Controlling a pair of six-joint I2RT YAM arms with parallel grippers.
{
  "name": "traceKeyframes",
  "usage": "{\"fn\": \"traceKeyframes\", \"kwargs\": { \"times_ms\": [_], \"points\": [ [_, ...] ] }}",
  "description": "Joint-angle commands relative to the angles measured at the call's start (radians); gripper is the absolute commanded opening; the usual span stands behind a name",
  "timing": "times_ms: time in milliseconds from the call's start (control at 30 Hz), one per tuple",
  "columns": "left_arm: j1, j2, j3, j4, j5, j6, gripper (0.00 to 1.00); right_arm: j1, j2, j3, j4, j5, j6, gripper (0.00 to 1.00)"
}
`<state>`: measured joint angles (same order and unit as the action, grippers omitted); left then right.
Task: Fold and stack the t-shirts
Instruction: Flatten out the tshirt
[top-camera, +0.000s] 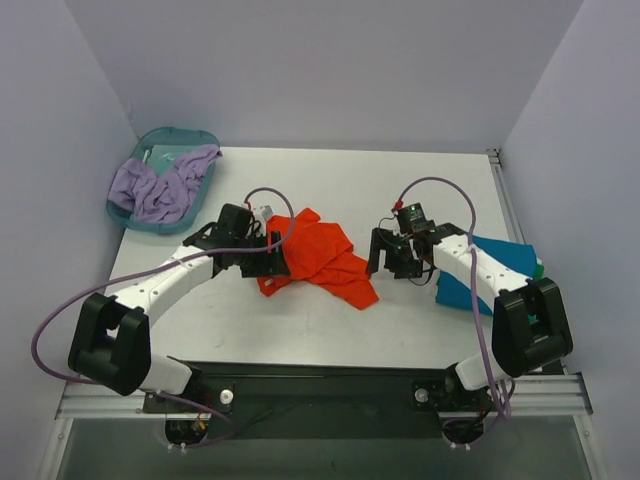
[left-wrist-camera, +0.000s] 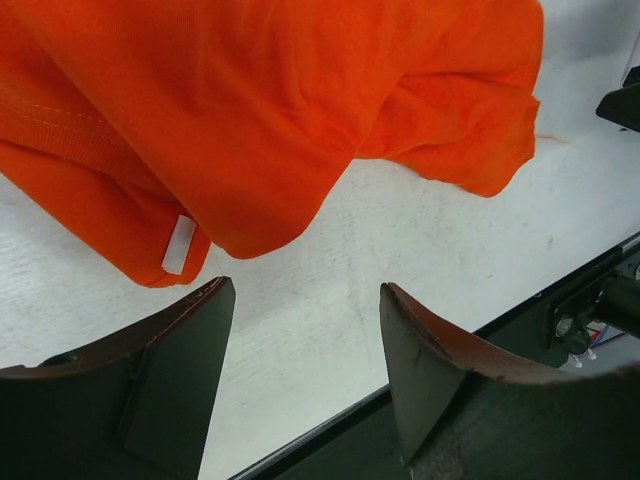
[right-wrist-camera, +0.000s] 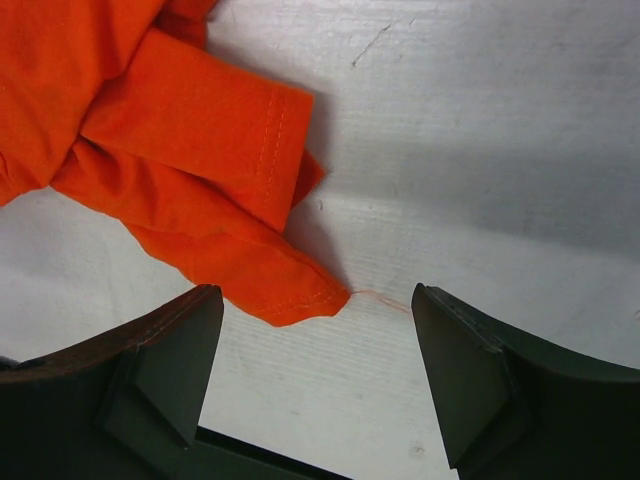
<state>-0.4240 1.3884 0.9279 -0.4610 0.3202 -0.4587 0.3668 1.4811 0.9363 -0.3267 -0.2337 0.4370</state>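
Orange-red t-shirt (top-camera: 318, 255) lies crumpled | left claw (left-wrist-camera: 303, 290) spread beside it | right claw (right-wrist-camera: 315, 295) spread beside it

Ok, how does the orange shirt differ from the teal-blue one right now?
The orange shirt lies crumpled and unfolded mid-table; the teal-blue shirt lies flat at the right edge. The orange shirt is mostly in view, the teal-blue shirt partly hidden behind the right arm. Both rest on the table, and neither is gripped.
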Motion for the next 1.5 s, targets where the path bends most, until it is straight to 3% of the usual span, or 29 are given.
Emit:
{"fn": "traceKeyframes", "kwargs": {
  "times_ms": [0, 500, 667, 967, 1000, 1067, 1100, 1167, 1233, 1333, 1467],
  "points": [
    [-0.010, 0.047, 0.003, 0.021, 0.025, 0.028, 0.70, 0.024, -0.005, -0.019, -0.006, -0.045, 0.014, 0.78],
    [-0.022, 0.208, 0.042, 0.044, -0.007, -0.023, 0.72, 0.050, 0.076, -0.077, 0.018, -0.062, -0.006, 0.68],
    [-0.022, 0.250, 0.065, 0.064, 0.006, -0.029, 0.70, 0.052, 0.131, -0.071, 0.026, -0.073, -0.018, 0.58],
    [-0.016, 0.271, 0.074, 0.087, 0.022, -0.043, 0.42, 0.058, 0.168, -0.050, 0.025, -0.128, -0.035, 0.38],
    [-0.013, 0.273, 0.078, 0.087, 0.023, -0.044, 0.35, 0.060, 0.176, -0.047, 0.022, -0.137, -0.038, 0.36],
    [-0.007, 0.271, 0.084, 0.084, 0.020, -0.043, 0.28, 0.063, 0.182, -0.042, 0.021, -0.153, -0.047, 0.28],
    [0.001, 0.271, 0.088, 0.085, 0.020, -0.043, 0.21, 0.064, 0.183, -0.039, 0.015, -0.157, -0.047, 0.16],
    [0.016, 0.274, 0.106, 0.085, 0.023, -0.040, 0.13, 0.064, 0.185, -0.025, 0.006, -0.156, -0.052, 0.01],
    [0.045, 0.288, 0.149, 0.084, 0.037, -0.040, 0.01, 0.057, 0.185, -0.002, -0.020, -0.138, -0.066, 0.00],
    [0.092, 0.320, 0.228, 0.067, 0.068, -0.040, 0.00, 0.034, 0.174, 0.088, -0.101, -0.075, -0.084, 0.00],
    [0.160, 0.376, 0.490, 0.030, 0.112, -0.046, 0.00, -0.073, 0.168, 0.283, -0.251, -0.001, -0.130, 0.00]
  ]
}}
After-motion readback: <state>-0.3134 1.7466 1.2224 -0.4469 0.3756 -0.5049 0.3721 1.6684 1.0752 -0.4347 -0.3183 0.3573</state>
